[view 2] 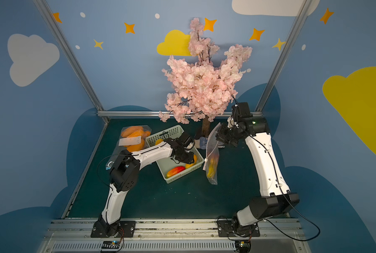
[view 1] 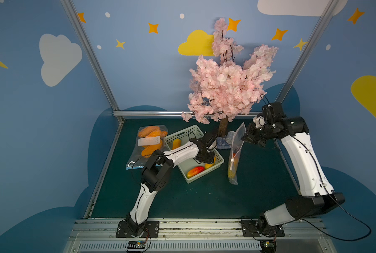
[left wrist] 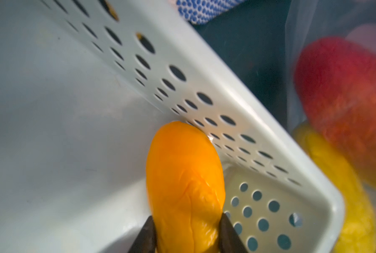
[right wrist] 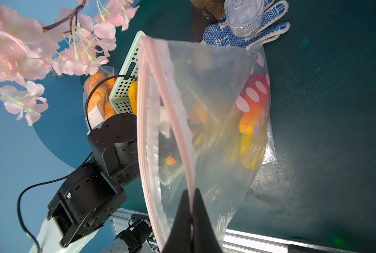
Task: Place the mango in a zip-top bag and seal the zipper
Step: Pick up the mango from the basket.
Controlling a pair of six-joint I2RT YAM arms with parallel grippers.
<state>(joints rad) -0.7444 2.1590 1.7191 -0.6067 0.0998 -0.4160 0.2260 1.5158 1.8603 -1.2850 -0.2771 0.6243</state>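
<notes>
aloft, right claw (right wrist: 191, 210) pinching bag (right wrist: 206, 72), left claw (left wrist: 186, 232), mango (left wrist: 182, 173)

Surface: dark green matte table (view 1: 182, 197). On it: pale perforated plastic basket (view 1: 183, 131); clear plastic bag of orange fruit (view 1: 148, 131) just beside it; blue-dotted white knit glove (view 1: 222, 145) by brown tree trunk (view 1: 223, 128).
</notes>
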